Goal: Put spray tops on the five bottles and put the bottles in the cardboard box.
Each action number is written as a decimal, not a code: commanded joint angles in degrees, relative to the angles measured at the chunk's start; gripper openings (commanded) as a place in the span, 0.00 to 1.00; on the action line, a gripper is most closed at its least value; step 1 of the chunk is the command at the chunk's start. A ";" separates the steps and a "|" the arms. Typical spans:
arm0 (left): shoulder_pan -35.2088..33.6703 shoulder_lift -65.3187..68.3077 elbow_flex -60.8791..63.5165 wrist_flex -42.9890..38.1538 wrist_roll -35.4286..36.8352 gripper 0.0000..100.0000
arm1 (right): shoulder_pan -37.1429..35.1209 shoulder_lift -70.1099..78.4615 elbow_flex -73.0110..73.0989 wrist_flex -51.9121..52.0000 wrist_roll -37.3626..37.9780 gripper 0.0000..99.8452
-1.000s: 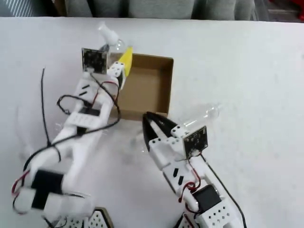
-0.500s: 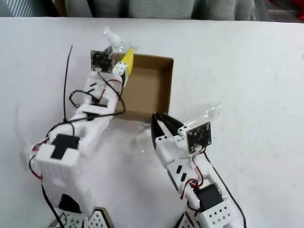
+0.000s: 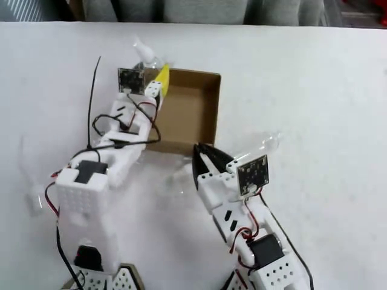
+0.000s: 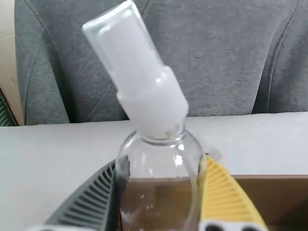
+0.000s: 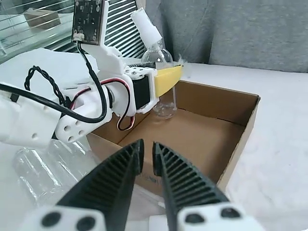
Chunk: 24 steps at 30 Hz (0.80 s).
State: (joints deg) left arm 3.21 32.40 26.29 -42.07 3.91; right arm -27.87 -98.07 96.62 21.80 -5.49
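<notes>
left pincer (image 4: 162,168) is clenched on a clear bottle (image 4: 161,202): grey finger (image 4: 91,202) on one side, yellow finger (image 4: 226,197) on the other. The spray top (image 4: 137,72) is on the neck but sits crooked, leaning off the bottle's axis. The bottle is roughly upright at the far-left corner of the cardboard box (image 3: 213,109). In the right wrist view its base is inside the box walls; I can't tell if it touches the box floor.

right pincer (image 5: 148,161) is closed down to a thin slit with nothing in it. It hangs just outside the box's near wall, pointing toward the box.

A second bottle (image 3: 261,147), clear, lies on its side on the surface (image 3: 314,90), just beside my right arm (image 3: 236,211) and outside the box. I can't make out whether it has a top on.

A third bottle (image 5: 41,168), also clear, lies on the surface just outside the box's near wall, between my two arms.
</notes>
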 commanded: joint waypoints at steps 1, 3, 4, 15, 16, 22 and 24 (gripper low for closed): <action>-0.66 -0.48 -3.52 -1.76 0.00 0.02 | 0.40 -0.13 0.44 0.22 -0.35 0.02; -0.75 -0.48 -3.60 -1.76 0.00 0.02 | 0.40 -0.13 0.44 0.22 -0.35 0.02; -0.75 -0.40 -4.13 -1.67 0.00 0.02 | 0.31 -0.13 0.44 0.22 -0.35 0.02; -1.36 -0.31 -5.10 -1.58 0.09 0.02 | 0.31 -0.13 0.44 0.31 -0.35 0.02; -1.36 -0.31 -5.10 -1.58 0.09 0.02 | 0.31 -0.13 0.44 0.31 -0.35 0.02; -1.27 3.47 -7.74 -1.58 -0.26 0.02 | -0.31 -0.31 0.44 2.07 -0.35 0.02; -1.71 4.88 -9.05 -1.58 0.00 0.02 | -0.57 -0.40 0.44 2.24 -0.35 0.02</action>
State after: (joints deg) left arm 2.33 36.44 22.86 -42.15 3.91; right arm -27.87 -98.07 96.62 23.74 -5.49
